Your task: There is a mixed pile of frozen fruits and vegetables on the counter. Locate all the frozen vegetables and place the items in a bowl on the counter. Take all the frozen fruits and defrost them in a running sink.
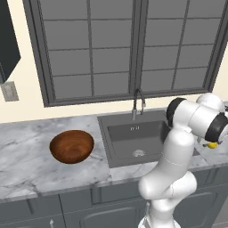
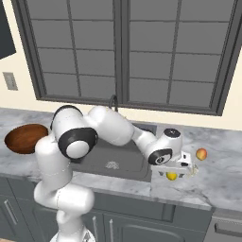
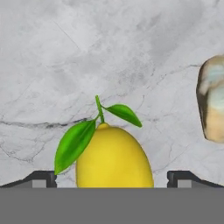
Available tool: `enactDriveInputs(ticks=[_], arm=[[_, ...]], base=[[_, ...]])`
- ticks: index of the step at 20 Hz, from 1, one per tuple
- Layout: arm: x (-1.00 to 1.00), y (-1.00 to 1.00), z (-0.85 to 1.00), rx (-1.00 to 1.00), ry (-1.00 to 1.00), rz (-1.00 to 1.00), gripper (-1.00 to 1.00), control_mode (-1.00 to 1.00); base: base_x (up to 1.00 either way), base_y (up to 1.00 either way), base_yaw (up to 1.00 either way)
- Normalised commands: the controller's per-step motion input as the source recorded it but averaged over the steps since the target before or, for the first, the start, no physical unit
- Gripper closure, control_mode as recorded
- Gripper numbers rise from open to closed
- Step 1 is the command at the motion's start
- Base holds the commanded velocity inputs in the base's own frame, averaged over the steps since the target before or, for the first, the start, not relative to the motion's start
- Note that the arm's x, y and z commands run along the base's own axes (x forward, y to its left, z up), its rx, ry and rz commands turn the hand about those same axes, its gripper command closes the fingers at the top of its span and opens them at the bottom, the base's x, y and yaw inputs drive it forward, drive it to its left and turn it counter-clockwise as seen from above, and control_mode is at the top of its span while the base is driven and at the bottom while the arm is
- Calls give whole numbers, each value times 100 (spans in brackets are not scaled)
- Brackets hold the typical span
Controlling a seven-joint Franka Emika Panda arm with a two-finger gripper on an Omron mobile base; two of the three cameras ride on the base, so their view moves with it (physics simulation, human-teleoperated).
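we are holding the pincer (image 3: 112,179) fully open and empty, its fingertips (image 3: 41,178) standing either side of the yellow piece (image 3: 114,157), a lemon-like ball with two green leaves, lying on the counter (image 3: 109,52) right of the sink (image 1: 133,140). a whitish lump (image 3: 212,98) is lying nearby, an orange-red ball (image 2: 202,154) further out. we are judging this to be the grasp step on the first item. next we are needing to lower, close on it, then carry it to the sink and put it in there.

Kitchen: marble counter (image 1: 26,147), sink (image 1: 133,138)
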Motion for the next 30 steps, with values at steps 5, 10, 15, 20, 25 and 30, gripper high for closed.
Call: enactDriveInputs(ticks=[5, 10, 15, 20, 25, 30], arm=[[5, -1, -22, 0, 1, 0, 100, -100], [1, -5, -9, 0, 0, 0, 100, -100], [0, -3, 2, 3, -5, 1, 100, -100], [0, 0, 8, 3, -12, 3, 100, -100], [-2, 0, 8, 0, -22, 5, 100, -100], [-3, 0, 10, 0, -21, 6, 100, -100]], base=[[0, 0, 0], [0, 0, 0], [0, 0, 0], [0, 0, 0], [0, 0, 0], [0, 0, 0]])
